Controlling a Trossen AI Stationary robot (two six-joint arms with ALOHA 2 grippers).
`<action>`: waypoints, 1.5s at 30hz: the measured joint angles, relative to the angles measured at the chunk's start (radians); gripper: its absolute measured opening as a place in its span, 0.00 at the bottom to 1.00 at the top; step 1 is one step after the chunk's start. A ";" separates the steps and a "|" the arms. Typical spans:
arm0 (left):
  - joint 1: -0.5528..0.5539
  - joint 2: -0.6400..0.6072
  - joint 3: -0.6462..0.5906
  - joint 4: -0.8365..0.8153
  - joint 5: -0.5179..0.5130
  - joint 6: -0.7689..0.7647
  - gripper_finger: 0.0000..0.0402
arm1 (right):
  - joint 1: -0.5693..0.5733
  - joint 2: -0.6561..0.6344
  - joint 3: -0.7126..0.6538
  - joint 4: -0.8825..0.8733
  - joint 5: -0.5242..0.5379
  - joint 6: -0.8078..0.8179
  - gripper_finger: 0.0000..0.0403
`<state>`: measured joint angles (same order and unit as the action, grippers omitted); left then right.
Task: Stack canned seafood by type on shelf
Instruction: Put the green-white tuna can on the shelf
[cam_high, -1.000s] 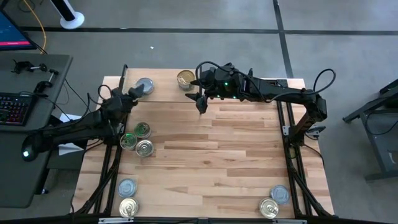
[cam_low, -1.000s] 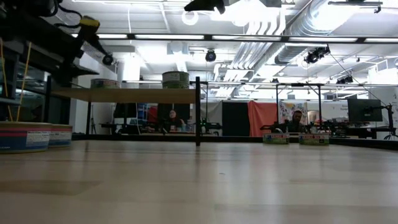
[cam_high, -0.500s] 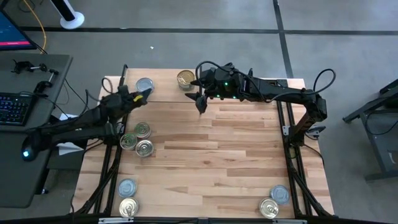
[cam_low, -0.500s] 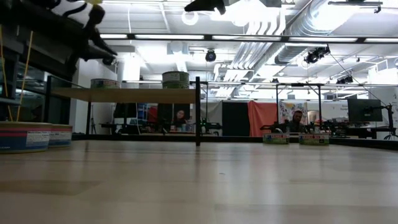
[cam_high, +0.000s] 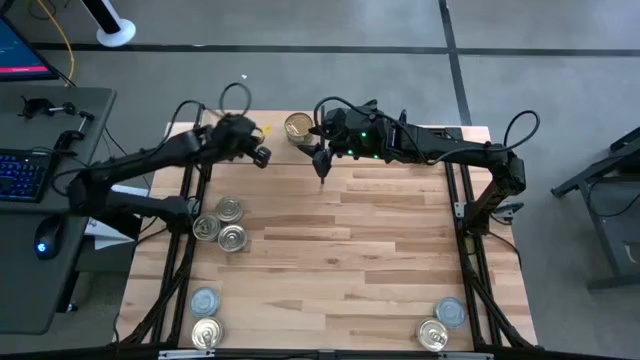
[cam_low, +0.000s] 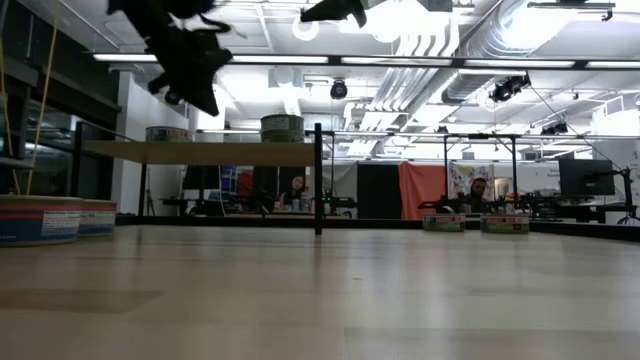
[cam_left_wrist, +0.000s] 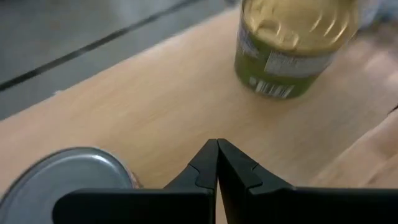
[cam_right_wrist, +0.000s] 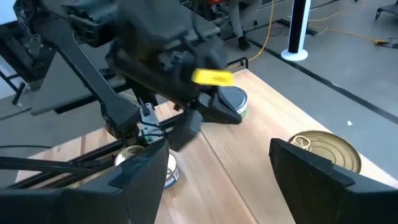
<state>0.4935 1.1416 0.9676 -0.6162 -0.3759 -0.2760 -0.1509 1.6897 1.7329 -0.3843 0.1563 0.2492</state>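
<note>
The shelf (cam_high: 272, 128) stands at the table's far left edge. On it sit a gold-topped tin with a green label (cam_high: 298, 127) (cam_left_wrist: 291, 45) and a silver-topped tin (cam_left_wrist: 67, 182), which my left arm hides in the high view. Both tins rest on their bases (cam_low: 283, 128) (cam_low: 167, 133). My left gripper (cam_high: 260, 154) (cam_left_wrist: 217, 155) is shut and holds nothing. It hangs above the shelf board between the two tins. My right gripper (cam_high: 322, 166) (cam_right_wrist: 230, 186) hangs open high over the shelf's right end, near the gold-topped tin (cam_right_wrist: 326, 152).
Three tins (cam_high: 222, 224) cluster on the table's left side. Two more tins (cam_high: 205, 317) sit at the near left corner, and another two (cam_high: 441, 324) at the near right. The middle of the tabletop (cam_high: 350, 250) is bare wood. A person sits in the room beyond.
My left gripper has shut on nothing. It has moved from beside the silver-topped tin, gone toward the table's right along the shelf, and rolled about its own axis. The tin has stayed on the shelf. My right gripper has rolled slightly in place.
</note>
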 joint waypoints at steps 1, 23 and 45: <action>0.003 0.028 0.026 -0.023 0.000 0.026 0.00 | 0.000 0.000 0.000 0.000 0.000 0.009 0.67; 0.134 0.137 0.109 -0.284 -0.053 0.279 0.00 | 0.012 0.000 0.000 -0.049 -0.002 0.137 0.67; 0.228 0.124 0.126 -0.408 -0.061 0.246 0.00 | 0.027 0.000 0.000 -0.050 -0.002 0.109 0.67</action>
<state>0.7215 1.2651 1.0935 -1.0243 -0.4364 -0.0296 -0.1234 1.6897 1.7325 -0.4347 0.1547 0.3580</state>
